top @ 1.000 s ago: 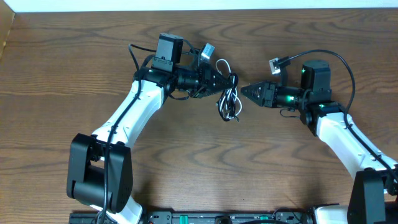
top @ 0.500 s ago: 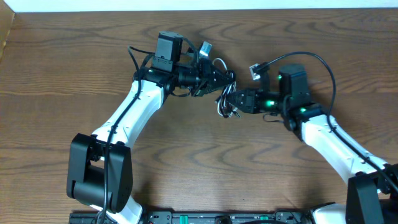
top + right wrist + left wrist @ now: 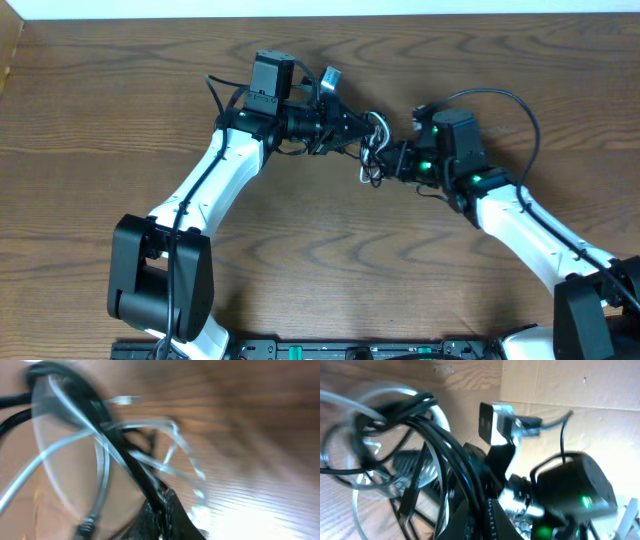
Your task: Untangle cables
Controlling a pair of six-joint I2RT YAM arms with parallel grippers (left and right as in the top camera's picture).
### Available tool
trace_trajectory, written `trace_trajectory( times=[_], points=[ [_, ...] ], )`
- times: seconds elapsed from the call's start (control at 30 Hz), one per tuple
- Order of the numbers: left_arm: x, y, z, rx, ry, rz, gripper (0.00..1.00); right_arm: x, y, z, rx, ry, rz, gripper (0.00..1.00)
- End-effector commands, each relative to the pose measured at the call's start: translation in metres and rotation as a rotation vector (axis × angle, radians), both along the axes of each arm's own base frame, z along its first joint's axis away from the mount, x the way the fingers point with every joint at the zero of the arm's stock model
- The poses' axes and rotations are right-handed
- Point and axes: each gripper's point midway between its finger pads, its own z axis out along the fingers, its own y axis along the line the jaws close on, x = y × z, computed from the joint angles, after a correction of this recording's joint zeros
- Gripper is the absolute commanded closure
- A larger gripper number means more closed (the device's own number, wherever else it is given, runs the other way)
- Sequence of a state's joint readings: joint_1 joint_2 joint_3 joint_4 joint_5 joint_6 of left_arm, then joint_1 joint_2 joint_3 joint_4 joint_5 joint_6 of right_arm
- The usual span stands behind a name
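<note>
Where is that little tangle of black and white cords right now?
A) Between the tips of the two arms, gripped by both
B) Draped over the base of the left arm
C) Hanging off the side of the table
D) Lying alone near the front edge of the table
A: seen from overhead, the cables bunch up where the left pincer and the right pincer meet, each closed on them.

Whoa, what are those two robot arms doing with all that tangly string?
They are working on a knot of thin black and white cables near the middle of the wooden table. The left gripper is shut on the bundle from one side. The right gripper is pinched shut on a black strand from the other side. The cords are looped through each other, so nothing is untangled yet.
</note>
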State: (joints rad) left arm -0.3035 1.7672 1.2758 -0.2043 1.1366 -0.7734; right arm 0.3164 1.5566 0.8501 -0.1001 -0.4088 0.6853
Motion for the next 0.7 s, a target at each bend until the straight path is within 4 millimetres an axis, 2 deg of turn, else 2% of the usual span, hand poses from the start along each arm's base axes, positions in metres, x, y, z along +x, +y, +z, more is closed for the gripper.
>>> trace_trajectory(
  times=[0.0,0.13,0.2,0.47,0.57,0.67],
  points=[
    [0.003,0.007,0.016,-0.019,-0.151,-0.037,0.93,0.01,-0.05,-0.012,-0.099,0.048,-0.185,0.99],
    [0.009,0.021,0.0,0.062,-0.167,0.001,0.93,-0.009,-0.098,-0.026,-0.266,0.138,-0.304,0.99],
    [0.009,0.026,-0.009,0.105,-0.17,0.01,0.92,-0.022,-0.114,-0.035,-0.348,0.193,-0.341,0.99],
    [0.006,0.037,-0.022,0.174,-0.268,-0.036,0.93,-0.068,-0.164,-0.056,-0.546,0.384,-0.412,0.99],
    [0.013,0.053,-0.033,0.247,-0.262,0.005,0.93,-0.071,-0.169,-0.057,-0.509,0.411,-0.377,0.99],
    [0.016,0.064,-0.04,0.293,-0.27,0.016,0.93,-0.064,-0.146,-0.053,-0.392,0.357,-0.206,0.99]
  ],
)
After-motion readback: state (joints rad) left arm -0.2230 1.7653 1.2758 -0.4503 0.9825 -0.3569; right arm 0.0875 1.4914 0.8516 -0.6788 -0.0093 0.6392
